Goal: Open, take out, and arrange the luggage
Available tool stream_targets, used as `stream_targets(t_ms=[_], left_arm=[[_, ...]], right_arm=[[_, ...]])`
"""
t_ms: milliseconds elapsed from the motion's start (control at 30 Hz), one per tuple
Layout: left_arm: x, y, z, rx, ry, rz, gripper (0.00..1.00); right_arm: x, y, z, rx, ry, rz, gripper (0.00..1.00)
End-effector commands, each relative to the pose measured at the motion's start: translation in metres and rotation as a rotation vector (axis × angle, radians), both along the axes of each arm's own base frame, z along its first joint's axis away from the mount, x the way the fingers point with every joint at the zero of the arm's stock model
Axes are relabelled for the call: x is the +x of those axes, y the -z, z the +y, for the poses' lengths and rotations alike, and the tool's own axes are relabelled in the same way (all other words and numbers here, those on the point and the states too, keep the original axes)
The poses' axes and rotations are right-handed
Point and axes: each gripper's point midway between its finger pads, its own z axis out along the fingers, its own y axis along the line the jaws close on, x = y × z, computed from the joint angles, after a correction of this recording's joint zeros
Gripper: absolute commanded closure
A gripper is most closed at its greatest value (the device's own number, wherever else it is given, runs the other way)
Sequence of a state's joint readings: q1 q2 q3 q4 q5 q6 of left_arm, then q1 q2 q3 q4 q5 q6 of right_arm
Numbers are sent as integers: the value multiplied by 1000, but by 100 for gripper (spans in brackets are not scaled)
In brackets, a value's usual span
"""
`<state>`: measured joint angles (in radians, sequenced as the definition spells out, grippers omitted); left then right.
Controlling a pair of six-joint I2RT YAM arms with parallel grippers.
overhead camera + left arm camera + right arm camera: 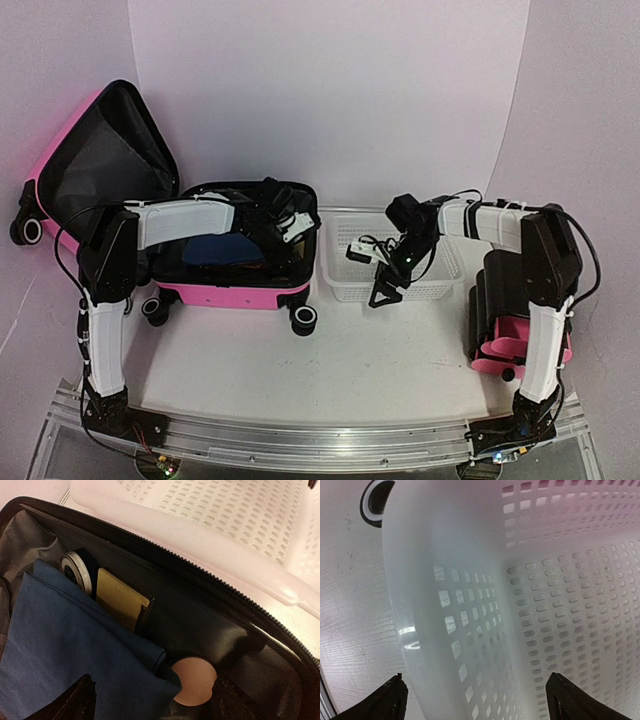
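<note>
Where the backdrop curves round: pale lilac sheet behind and on both sides, its top cut off by the frame.
table: white, with faint wood grain in the right wrist view; a metal rail along the near edge carries both arm bases.
luggage: far left on the table, hot pink, lying open. The base is flat and the lid is raised and leans back-left, showing black lining with its outer face turned away. The left arm crosses the base and hides much of the inside.
basket: white mesh plastic, just right of the luggage.
cabinet: black with a pink drawer, near right, largely hidden behind the right arm.
left gripper: inside the base at its right end, fingers apart, holding nothing; only the dark tips show in its wrist view.
right gripper: over the basket's near-left corner, fingers spread wide, one tip above the table and the other above the basket's inside, gripping nothing.
blue cloth: folded, filling the base's left; its lower part is cut off.
gold flat box: on edge against the lining, half covered by the cloth.
round tin: pale rim, mostly behind the cloth.
peach disc: partly under the cloth's corner; what it is cannot be told.
</note>
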<state>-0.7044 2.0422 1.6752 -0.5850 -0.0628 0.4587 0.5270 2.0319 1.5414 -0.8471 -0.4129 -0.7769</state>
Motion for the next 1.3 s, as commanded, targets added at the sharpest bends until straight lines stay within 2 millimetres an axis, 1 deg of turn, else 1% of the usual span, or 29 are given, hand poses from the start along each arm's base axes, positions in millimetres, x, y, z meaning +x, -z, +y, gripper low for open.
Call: stream_targets(t_ms=[0, 33, 100, 167, 200, 267, 333, 400, 467, 533, 600, 733, 833, 867, 900, 1033, 1167, 1267], left_arm=[[14, -23, -14, -3, 50, -88, 21], [14, -19, -15, 11, 56, -88, 21], [18, -13, -15, 42, 53, -102, 23], [22, -8, -12, 75, 41, -115, 27], [25, -7, -11, 85, 36, -121, 29], [28, -6, -9, 100, 30, -132, 32], [30, -7, -8, 109, 22, -142, 35], [32, -9, -8, 112, 18, -149, 40], [34, -10, -6, 120, 2, -159, 48], [38, -16, -4, 115, -31, -177, 56], [41, -26, -3, 82, -70, -188, 65], [45, -50, -2, -61, -141, -176, 75], [46, -61, 1, -137, -169, -149, 83], [46, -63, 2, -154, -175, -142, 87], [47, -64, 4, -166, -183, -134, 92], [49, -72, 15, -262, -230, -92, 97], [48, -80, 25, -393, -248, -32, 99], [46, -90, 29, -467, -237, -17, 99]], right_arm=[[20, -70, 6, 145, 257, -112, 2], [22, -76, 4, 152, 315, -107, 2], [34, -86, -5, 137, 485, -105, 2], [44, -97, -19, 97, 645, -103, 2], [42, -103, -22, 91, 690, -79, 2], [31, -114, -25, 90, 724, -35, 2], [24, -122, -33, 95, 756, -44, 2], [27, -132, -43, 128, 854, -77, 2], [28, -138, -43, 176, 897, -84, 2], [31, -145, -36, 220, 919, -56, 2], [40, -151, -31, 250, 973, -29, 2], [59, -156, -14, 308, 1070, 63, 2], [79, -157, 3, 363, 1161, 155, 2], [88, -162, 9, 392, 1198, 178, 2], [97, -156, 15, 401, 1238, 217, 2], [122, -159, 50, 511, 1312, 409, 2], [149, -165, 89, 689, 1341, 621, 7], [162, -171, 108, 742, 1348, 630, 7]])
